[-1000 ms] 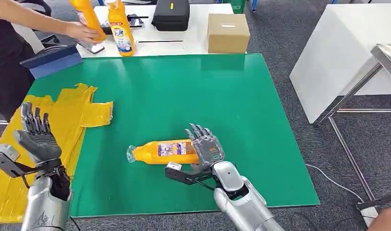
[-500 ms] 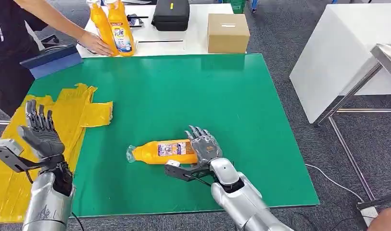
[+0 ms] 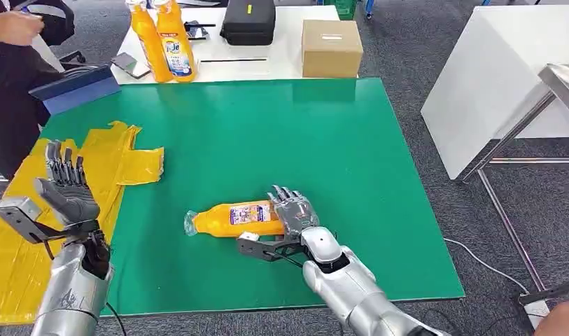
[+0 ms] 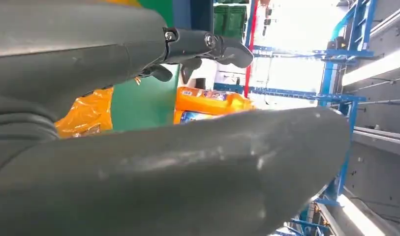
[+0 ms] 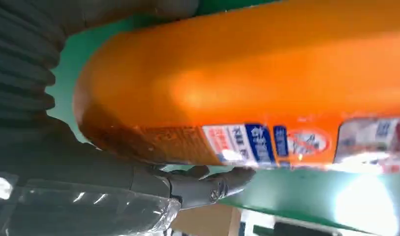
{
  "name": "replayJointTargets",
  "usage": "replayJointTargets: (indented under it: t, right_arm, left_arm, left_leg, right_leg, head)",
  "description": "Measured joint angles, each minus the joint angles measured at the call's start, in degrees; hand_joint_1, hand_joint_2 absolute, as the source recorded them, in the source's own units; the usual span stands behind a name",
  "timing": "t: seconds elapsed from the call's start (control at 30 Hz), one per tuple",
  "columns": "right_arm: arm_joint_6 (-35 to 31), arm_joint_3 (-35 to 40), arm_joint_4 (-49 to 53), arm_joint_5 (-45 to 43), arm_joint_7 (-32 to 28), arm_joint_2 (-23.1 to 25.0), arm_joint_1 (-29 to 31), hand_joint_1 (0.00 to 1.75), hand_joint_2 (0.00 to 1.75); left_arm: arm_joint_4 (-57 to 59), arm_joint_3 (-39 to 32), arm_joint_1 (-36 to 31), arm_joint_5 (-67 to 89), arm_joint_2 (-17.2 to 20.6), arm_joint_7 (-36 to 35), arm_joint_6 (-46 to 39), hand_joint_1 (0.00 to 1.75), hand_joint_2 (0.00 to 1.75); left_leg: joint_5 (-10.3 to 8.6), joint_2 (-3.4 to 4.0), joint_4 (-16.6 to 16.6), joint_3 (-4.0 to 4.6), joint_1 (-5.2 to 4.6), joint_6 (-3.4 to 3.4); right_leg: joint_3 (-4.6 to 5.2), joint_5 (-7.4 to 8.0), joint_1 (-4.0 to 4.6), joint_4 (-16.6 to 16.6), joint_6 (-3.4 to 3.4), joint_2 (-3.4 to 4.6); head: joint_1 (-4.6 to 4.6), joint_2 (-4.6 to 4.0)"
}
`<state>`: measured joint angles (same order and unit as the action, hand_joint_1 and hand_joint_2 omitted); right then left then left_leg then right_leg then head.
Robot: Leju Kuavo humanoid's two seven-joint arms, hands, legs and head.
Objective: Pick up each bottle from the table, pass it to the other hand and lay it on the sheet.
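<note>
The right hand (image 3: 296, 212) lies at the base end of the orange bottle (image 3: 236, 219), palm against its body, fingers reaching over the far side. In the right wrist view the bottle (image 5: 257, 93) presses close against the palm with a dark finger (image 5: 207, 184) curving beside it, so the hand looks wrapped onto it; whether the clasp is firm cannot be told, and the bottle is not yet lifted. It lies on its side on the green mat (image 3: 281, 133) at about six o'clock from the mat's centre, cap pointing toward nine o'clock. That suits a grasp at the thick end, leaving the neck half free for the other hand to take.

The left hand (image 3: 66, 189) is raised at about eight o'clock, fingers apart and upright, holding nothing. It hangs over the yellow sheet (image 3: 92, 168), likely waiting where the handover and the laying-down are both within short reach.

Farther out, at eleven o'clock, two more orange bottles (image 3: 162, 38) stand upright on the white table (image 3: 267, 63), beside a black case (image 3: 248, 21) and a cardboard box (image 3: 330, 47). A person's arm (image 3: 15, 28) is at the far ten o'clock corner.
</note>
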<state>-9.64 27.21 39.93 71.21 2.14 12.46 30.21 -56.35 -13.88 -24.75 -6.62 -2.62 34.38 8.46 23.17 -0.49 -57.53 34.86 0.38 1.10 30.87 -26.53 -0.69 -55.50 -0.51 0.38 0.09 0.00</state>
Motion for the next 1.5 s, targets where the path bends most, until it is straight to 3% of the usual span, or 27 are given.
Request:
replayJointTargets:
  t: [0.87, 0.9, 1.03, 1.23, 1.5]
  right_arm:
    - [-1.8, 0.0, -6.9, -1.3, -2.2, 1.2, 4.0, 1.75, 1.75]
    - [-2.1, 0.0, -6.8, -1.6, -2.5, 1.2, 4.0, 1.75, 1.75]
    - [-2.6, -0.4, -1.2, -2.6, -2.9, 0.4, 1.7, 1.75, 1.75]
    - [1.1, -1.7, 16.9, -2.6, -1.8, -1.8, -2.6, 1.75, 1.75]
    - [1.2, -2.5, 25.7, -2.6, -1.8, -3.2, -4.9, 1.75, 1.75]
  left_arm:
    - [5.4, 0.7, -2.2, -2.8, 1.8, 0.4, 0.3, 0.00, 0.00]
    - [5.4, 0.7, -1.9, -3.1, 1.9, 0.3, 0.6, 0.00, 1.75]
    - [4.4, 0.7, 0.4, -4.2, 1.8, -0.2, 2.5, 0.00, 1.75]
    - [1.1, 1.4, 3.7, -4.2, 1.0, -2.2, 4.5, 0.00, 1.75]
    - [-0.7, 2.2, 4.6, -4.3, 0.2, -3.3, 5.6, 0.00, 1.75]
  left_leg:
    - [-0.03, 0.12, 0.0, -0.23, 0.01, -0.03]
    - [-0.03, 0.12, 0.0, -0.23, 0.01, -0.03]
    - [-0.03, 0.12, 0.0, -0.13, 0.01, -0.03]
    - [-0.02, 0.09, 0.0, 0.05, 0.00, -0.03]
    - [-0.04, 0.05, 0.0, 0.03, 0.00, -0.02]
  right_leg:
    - [-0.18, 0.02, 0.06, 0.0, 0.01, 0.02]
    - [-0.17, 0.02, 0.06, 0.0, 0.01, 0.02]
    - [-0.08, 0.02, 0.05, 0.0, 0.01, 0.02]
    - [0.09, 0.01, 0.05, 0.0, 0.01, 0.01]
    - [0.08, 0.02, 0.05, 0.0, 0.01, 0.00]
  head:
    - [-0.02, 0.00]
    - [-0.02, 0.00]
    - [-0.02, 0.00]
    - [0.00, 0.00]
    - [-0.02, 0.00]
